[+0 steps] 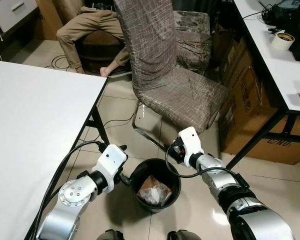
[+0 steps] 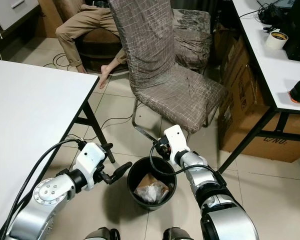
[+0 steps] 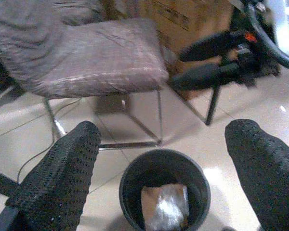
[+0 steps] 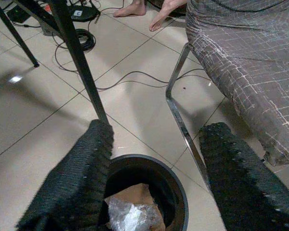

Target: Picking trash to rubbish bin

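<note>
Bin [image 1: 155, 172] mouth open above; chair [image 1: 175, 90] close behind.

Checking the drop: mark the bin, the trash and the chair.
bin [image 1: 176, 186], left eye view, right rim.
trash [image 1: 153, 191], left eye view, middle of the wad inside.
chair [image 1: 185, 97], left eye view, seat cushion.

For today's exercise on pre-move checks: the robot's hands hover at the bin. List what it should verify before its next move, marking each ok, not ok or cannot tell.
1. Trash lies inside the black bin: ok.
2. Left hand open, holding nothing: ok.
3. Right hand open, holding nothing: ok.
4. Bin upright on the tiled floor: ok.
5. Chair leg close behind the bin, apart from both hands: ok.
6. More trash left to pick: cannot tell.
</note>
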Available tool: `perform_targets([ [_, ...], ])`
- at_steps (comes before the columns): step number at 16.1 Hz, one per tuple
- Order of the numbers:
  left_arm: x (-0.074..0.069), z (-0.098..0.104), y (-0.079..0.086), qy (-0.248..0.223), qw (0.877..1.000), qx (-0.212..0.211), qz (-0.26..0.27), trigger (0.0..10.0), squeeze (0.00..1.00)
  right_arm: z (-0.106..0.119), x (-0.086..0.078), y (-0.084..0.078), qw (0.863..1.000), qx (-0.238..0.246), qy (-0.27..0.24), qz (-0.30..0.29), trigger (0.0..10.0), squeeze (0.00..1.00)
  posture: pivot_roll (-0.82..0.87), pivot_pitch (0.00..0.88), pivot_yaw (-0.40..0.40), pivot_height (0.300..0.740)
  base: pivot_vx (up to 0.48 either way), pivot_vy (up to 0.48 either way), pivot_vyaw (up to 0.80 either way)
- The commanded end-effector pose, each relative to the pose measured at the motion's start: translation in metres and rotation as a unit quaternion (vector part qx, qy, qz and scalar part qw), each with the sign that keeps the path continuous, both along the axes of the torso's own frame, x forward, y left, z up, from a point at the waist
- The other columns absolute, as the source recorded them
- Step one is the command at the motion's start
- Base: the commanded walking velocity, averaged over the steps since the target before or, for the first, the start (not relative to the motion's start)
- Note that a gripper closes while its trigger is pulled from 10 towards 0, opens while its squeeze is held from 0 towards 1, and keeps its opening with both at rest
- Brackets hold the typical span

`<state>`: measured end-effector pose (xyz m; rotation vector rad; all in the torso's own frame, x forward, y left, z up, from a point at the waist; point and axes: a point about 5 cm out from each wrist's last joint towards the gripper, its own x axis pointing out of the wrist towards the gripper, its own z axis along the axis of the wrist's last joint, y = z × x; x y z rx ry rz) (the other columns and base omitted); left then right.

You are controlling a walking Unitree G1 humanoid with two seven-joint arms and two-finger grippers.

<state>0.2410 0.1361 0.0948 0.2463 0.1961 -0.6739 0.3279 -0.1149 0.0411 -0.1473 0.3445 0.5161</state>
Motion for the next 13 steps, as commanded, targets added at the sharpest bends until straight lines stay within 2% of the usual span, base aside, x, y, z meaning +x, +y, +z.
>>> perform_targets([
  [1,0.001,0.001,0.003,0.000,0.998,-0.030,0.048,10.0,0.00,0.002,0.000,-0.001,1.000,0.007,-0.012,-0.014,10.0,1.00,-0.09,0.084,-0.022,0.740,0.000,0.000,0.00],
  [2,0.002,0.001,0.004,0.006,0.996,-0.052,0.074,10.0,0.00,0.002,-0.001,0.000,1.000,0.010,-0.021,-0.017,10.0,0.70,-0.10,0.065,-0.022,0.740,0.000,0.000,0.00],
  [3,0.002,0.002,0.004,0.008,0.992,-0.081,0.101,10.0,0.00,0.003,-0.007,0.001,0.999,0.019,-0.041,-0.020,10.0,0.00,-0.11,0.051,-0.022,0.740,0.000,0.000,0.00],
  [5,0.000,0.004,0.005,0.001,0.988,-0.080,0.131,10.0,0.00,0.010,-0.028,-0.005,0.995,0.045,-0.068,-0.063,10.0,0.00,-0.12,0.034,-0.023,0.740,0.000,0.000,0.00],
  [7,-0.002,0.004,0.004,-0.003,0.989,-0.068,0.135,10.0,0.00,0.015,-0.041,-0.010,0.992,0.056,-0.071,-0.093,10.0,0.00,-0.12,0.028,-0.023,0.740,0.000,0.000,0.00],
  [9,-0.003,0.021,0.002,-0.028,0.985,-0.084,0.147,10.0,0.00,0.031,-0.077,-0.024,0.986,0.055,-0.081,-0.132,10.0,0.00,-0.13,0.014,-0.023,0.740,0.000,0.000,0.00],
  [10,-0.002,0.025,0.001,-0.033,0.985,-0.088,0.147,10.0,0.00,0.034,-0.085,-0.027,0.985,0.051,-0.085,-0.139,10.0,0.00,-0.13,0.010,-0.021,0.740,0.000,0.000,0.00],
  [11,-0.003,0.029,-0.001,-0.038,0.985,-0.090,0.144,10.0,0.00,0.040,-0.099,-0.035,0.980,0.047,-0.084,-0.173,10.0,0.00,-0.14,0.003,-0.017,0.740,0.000,0.000,0.00],
  [13,-0.006,0.028,-0.002,-0.034,0.985,-0.091,0.146,10.0,0.00,0.042,-0.105,-0.043,0.976,0.038,-0.080,-0.201,10.0,0.00,-0.14,0.000,-0.014,0.740,0.000,0.000,0.00],
])
